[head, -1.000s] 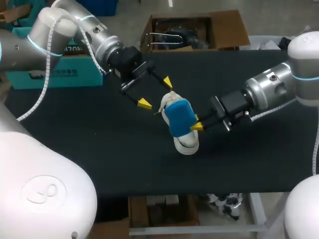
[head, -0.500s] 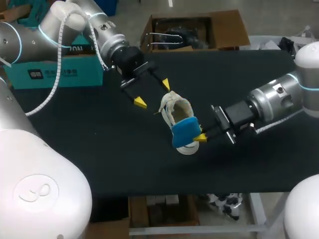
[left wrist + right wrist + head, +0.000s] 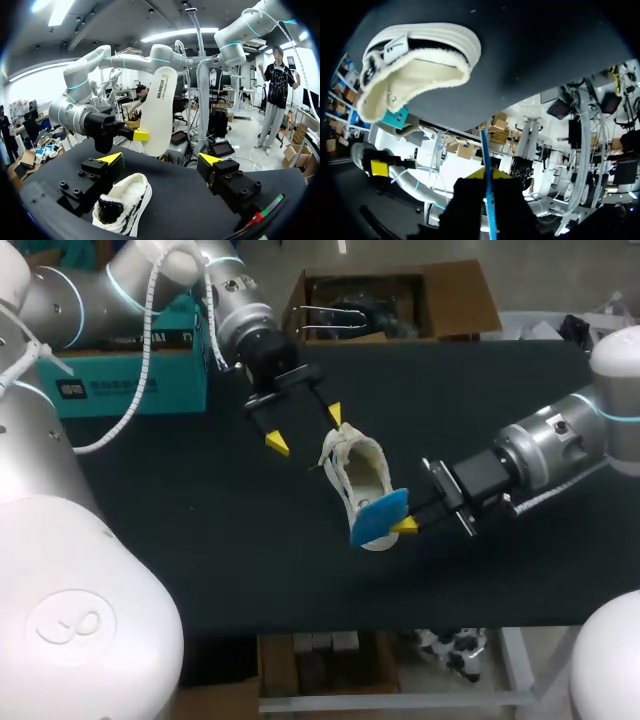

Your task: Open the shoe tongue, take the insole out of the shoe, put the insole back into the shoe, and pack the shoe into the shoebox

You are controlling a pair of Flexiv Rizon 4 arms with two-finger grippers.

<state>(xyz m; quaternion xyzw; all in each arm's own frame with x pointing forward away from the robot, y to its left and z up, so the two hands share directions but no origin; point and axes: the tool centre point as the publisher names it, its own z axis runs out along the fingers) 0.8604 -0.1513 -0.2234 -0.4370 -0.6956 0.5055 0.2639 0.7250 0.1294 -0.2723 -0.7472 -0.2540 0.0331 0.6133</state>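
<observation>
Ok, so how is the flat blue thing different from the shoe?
The shoe lies on the black table; the insole is held up off it, pinched in the right arm's jaws. The shoe is bulky and hollow; the insole is a thin flat sheet. The shoe is mostly cream; the insole is blue on one face. Both have a foot-shaped outline, and the insole's other face is pale like the shoe.

knit shoe [image 3: 357,472], smooth insole [image 3: 378,516], matt blk table [image 3: 200,540]
</observation>
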